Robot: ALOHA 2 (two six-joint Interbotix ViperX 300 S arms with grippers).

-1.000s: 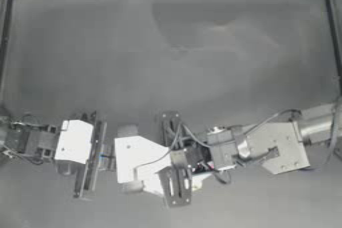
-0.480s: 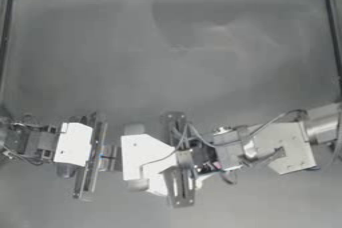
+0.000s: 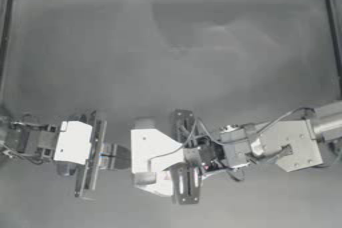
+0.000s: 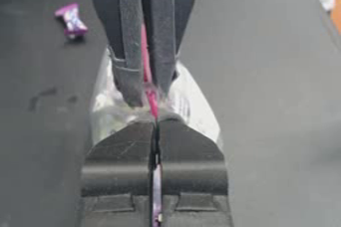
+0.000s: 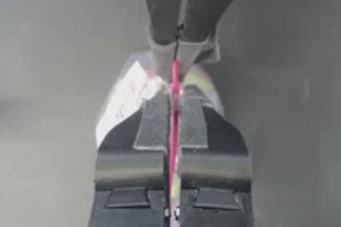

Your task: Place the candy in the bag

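From above, both arms meet low in the middle of the table (image 3: 167, 47). The left gripper (image 3: 110, 156) and right gripper (image 3: 194, 164) are crowded around the bag (image 3: 155, 159), which mostly reads as a pale patch here. I can't spot the candy from this angle.

Left wrist cam: its own jaws are squeezed shut on the bag's pink seal strip (image 4: 148, 84), and the other arm's gripper is clamped on the same strip from the far side. The candy (image 4: 71, 20) sits loose on the table, off beside the bag and not touching it.

Right wrist cam: same story, jaws pinched tight on the seal, bag (image 5: 133, 91) crinkled between them.

So I'd say it's early: bag held by both, looks sealed, candy not in.
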